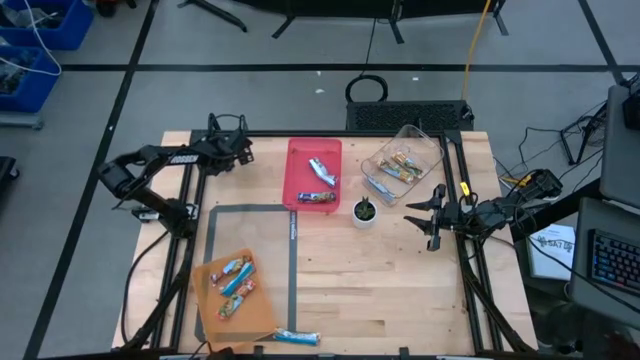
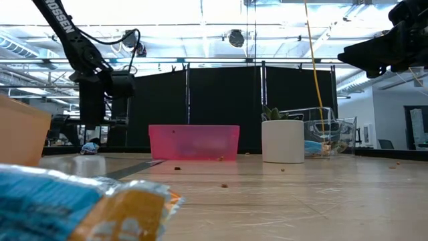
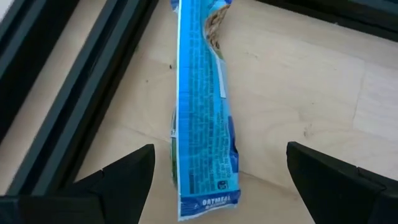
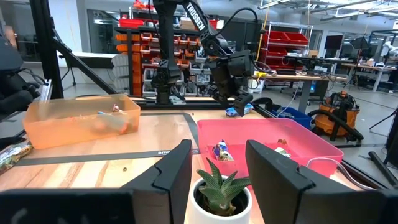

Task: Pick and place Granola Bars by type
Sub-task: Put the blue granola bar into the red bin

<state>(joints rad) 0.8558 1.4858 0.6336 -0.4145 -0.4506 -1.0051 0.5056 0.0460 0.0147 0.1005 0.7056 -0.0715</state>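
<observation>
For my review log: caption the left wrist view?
Open left gripper poised over a blue granola bar lying on the wooden table.

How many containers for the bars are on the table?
3: a pink plastic tray at the far middle, a clear plastic box to its right, and an orange plastic tray near the front left.

- A pink tray (image 1: 300, 160) stands on the wooden table (image 1: 400, 290), near its far edge.
- A clear plastic box (image 1: 425, 150) stands to the right of it.
- A small green plant in a white cup (image 1: 365, 212) stands between them, nearer the middle.
- An orange tray (image 1: 262, 310) stands at the near left.
</observation>
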